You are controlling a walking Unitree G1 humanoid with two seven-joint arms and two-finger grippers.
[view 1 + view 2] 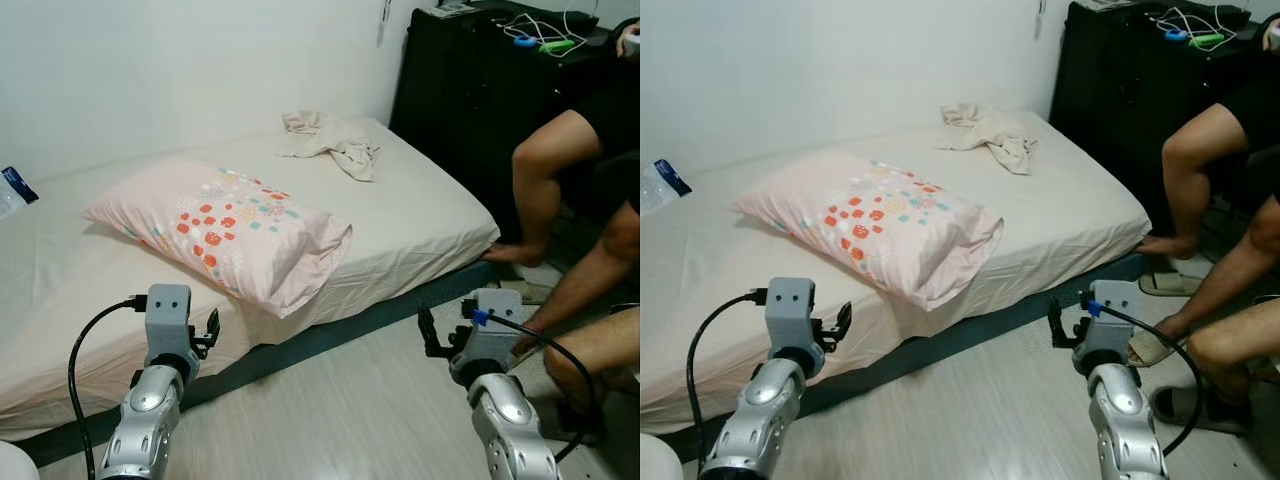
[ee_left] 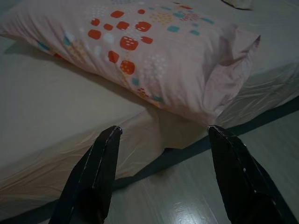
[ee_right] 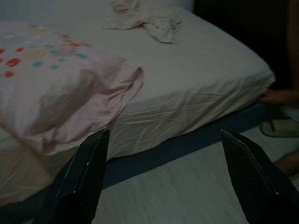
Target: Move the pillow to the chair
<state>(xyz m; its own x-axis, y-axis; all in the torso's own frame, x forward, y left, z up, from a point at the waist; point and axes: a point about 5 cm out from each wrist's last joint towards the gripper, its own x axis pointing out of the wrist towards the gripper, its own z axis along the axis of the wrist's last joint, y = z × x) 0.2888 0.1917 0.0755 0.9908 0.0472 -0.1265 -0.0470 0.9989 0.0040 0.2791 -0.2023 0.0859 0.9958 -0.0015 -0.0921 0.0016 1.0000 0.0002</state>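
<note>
Your left gripper point(image 2: 161, 175) has its jaws spread wide and holds nothing. It hangs over the floor point(image 1: 360, 400) just in front of the bed point(image 1: 420, 220), and it points at the near corner of the pillow point(image 1: 225, 230). Your right gripper point(image 3: 166, 179) is the same: jaws wide apart, nothing between them, high over the floor and aimed at the side of the bed. Neither gripper touches the pillow.

The pillow lies flat on the bed, near the front edge. It is pale pink with red, orange and blue-green squares on top. One corner of it hangs a little past the edge of the bed, between your two arms. The bed has a cream sheet and a dark blue strip along its bottom edge.

Further back on the bed, near the wall, you can see a crumpled cream cloth point(image 1: 330, 140). At the far left edge of the bed is a clear bottle point(image 1: 12, 190) with a dark blue cap; you cannot tell what is in it.

On your right a person point(image 1: 575, 200) sits with bare legs, one foot by the bed's corner. A sandal point(image 1: 1165, 283) lies on the floor there. Behind the person is a black cabinet point(image 1: 450, 90) with cables point(image 1: 545, 30) on top.
</note>
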